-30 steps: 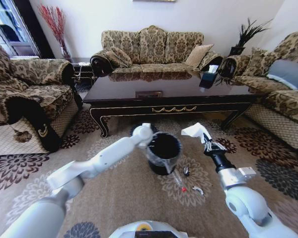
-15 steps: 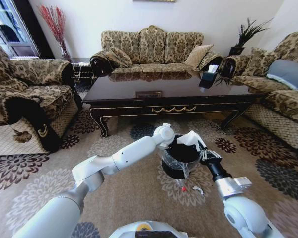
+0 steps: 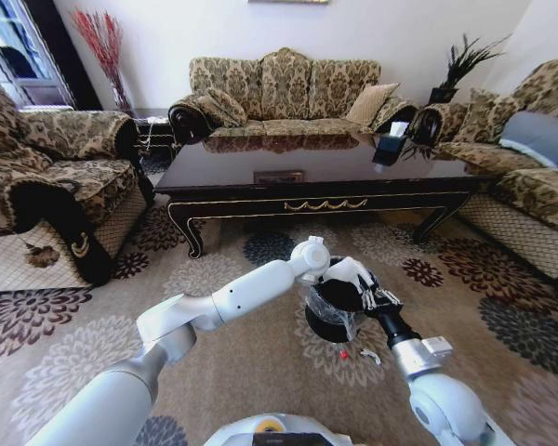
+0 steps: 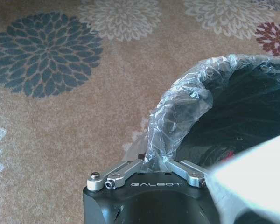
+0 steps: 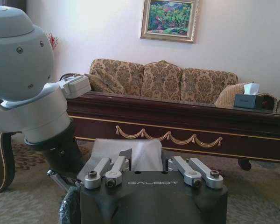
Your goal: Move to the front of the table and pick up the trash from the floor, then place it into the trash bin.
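The black trash bin point(image 3: 327, 321) with its clear liner point(image 4: 177, 105) stands on the flowered carpet floor point(image 3: 232, 362) in front of the dark table point(image 3: 325, 167). My left gripper point(image 3: 317, 277) is shut on the liner at the bin's rim, seen close in the left wrist view point(image 4: 155, 162). My right gripper point(image 3: 361, 283) is opening to let go of a piece of trash, a crumpled white paper point(image 3: 347, 270), over the bin's mouth; the right wrist view shows the paper point(image 5: 139, 151) between its fingers. A red-capped piece point(image 3: 343, 354) and a small white scrap point(image 3: 370, 355) lie on the carpet beside the bin.
Patterned sofas stand at the left point(image 3: 46, 177), the back point(image 3: 284, 93) and the right point(image 3: 530, 167) of the table. A tissue box point(image 3: 391, 144) sits on the tabletop. Open carpet lies to the left of the bin.
My left arm has swung right with the bin's rim in its grip, shifting the bin that way. My right gripper has carried the white paper left and down to the bin's mouth.
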### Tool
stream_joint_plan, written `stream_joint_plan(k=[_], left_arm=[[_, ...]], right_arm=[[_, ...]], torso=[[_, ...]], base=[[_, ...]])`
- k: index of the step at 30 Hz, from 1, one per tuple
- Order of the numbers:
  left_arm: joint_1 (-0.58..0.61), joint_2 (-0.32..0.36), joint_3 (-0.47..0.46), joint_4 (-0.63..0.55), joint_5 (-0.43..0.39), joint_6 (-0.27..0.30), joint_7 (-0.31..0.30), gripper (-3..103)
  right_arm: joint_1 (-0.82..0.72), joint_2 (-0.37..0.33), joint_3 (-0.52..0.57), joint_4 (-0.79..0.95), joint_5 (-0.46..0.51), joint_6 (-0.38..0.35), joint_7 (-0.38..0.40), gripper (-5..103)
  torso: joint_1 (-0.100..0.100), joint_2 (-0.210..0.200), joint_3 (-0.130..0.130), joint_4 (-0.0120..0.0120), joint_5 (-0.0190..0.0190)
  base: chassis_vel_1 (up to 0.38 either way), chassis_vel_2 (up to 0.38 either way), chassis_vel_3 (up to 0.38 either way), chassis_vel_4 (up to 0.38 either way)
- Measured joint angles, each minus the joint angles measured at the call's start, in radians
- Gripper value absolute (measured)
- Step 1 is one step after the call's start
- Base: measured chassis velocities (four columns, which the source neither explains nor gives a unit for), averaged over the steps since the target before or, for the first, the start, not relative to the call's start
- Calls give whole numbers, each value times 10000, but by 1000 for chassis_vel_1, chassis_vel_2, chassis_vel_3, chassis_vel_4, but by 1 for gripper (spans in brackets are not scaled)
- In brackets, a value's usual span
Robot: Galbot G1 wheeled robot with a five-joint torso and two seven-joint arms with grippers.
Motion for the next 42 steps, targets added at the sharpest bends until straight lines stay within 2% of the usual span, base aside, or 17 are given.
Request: stream_joint_plan(k=[1, 2, 5, 6, 8, 10, 14, 15, 17, 25, 29, 30, 35, 42], left_arm=[[3, -1, -1, 6, -2, 0, 0, 0], [6, -2, -10, 16, -3, 0, 0, 0], [11, -3, -28, 25, -4, 2, 0, 0], [11, -3, -28, 25, -4, 2, 0, 0], [29, -2, -31, 26, -6, 3, 0, 0], [36, 0, -31, 26, -6, 3, 0, 0], [78, 118, -48, -34, -3, 3, 0, 0], [78, 118, -48, -34, -3, 3, 0, 0], [98, 268, -67, -108, 1, 3, 0, 0], [253, 773, -308, -273, 94, 4, 2, 0], [711, 1634, -692, -890, 197, 3, 28, 0], [711, 1634, -692, -890, 197, 3, 28, 0], [1212, 2668, -1177, -1191, 313, 5, 61, 0], [1670, 3126, -1674, -1567, 464, 5, 87, 0]], right_arm=[[-14, 15, -16, -12, -35, 1, -1, 40], [-35, 34, -28, -34, -72, 6, -1, 40], [-75, 82, -69, -81, -176, 34, -7, 56], [-75, 82, -69, -81, -176, 34, -7, 56], [-71, 107, -107, -100, -203, 43, -7, 67], [-65, 111, -115, -100, -205, 44, -7, 67], [-40, 148, -88, -99, -242, 59, -6, 89], [-40, 148, -88, -99, -242, 59, -6, 89], [-41, 221, 6, -98, -296, 115, -2, 98], [10, 305, 494, -43, 86, 142, 51, 100], [130, 541, 1089, -613, 228, 348, 53, 100], [130, 541, 1089, -613, 228, 348, 53, 100], [163, 803, 1498, -1611, 549, 607, -28, 100], [619, 909, 1503, -3162, 595, 958, -245, 100]], torso=[[0, -1, 0, 0, 0], [0, -1, 0, 0, 0], [0, 0, 0, -1, 0], [0, 0, 0, -1, 0], [0, 0, 0, 0, 0], [0, 0, 0, 0, 0], [0, 0, 0, 0, 0], [0, 0, 0, 0, 0], [0, 0, 0, 0, -1], [0, -1, 0, 0, -2], [0, 0, 0, -2, -4], [0, 0, 0, -2, -4], [0, 0, 0, 4, -4], [0, 0, 0, 0, -2]], base=[[0, 0, 0, 0], [0, 0, 0, 0], [0, 0, 0, 0], [0, 0, 0, 0], [0, 0, 0, 0], [0, 0, 0, 0], [0, 0, 0, 0], [0, 0, 0, 0], [0, 0, 0, 0], [0, 0, 0, 0], [0, 0, 0, 0], [0, 0, 0, 0], [0, 0, 0, 0], [0, 0, 0, 0]])
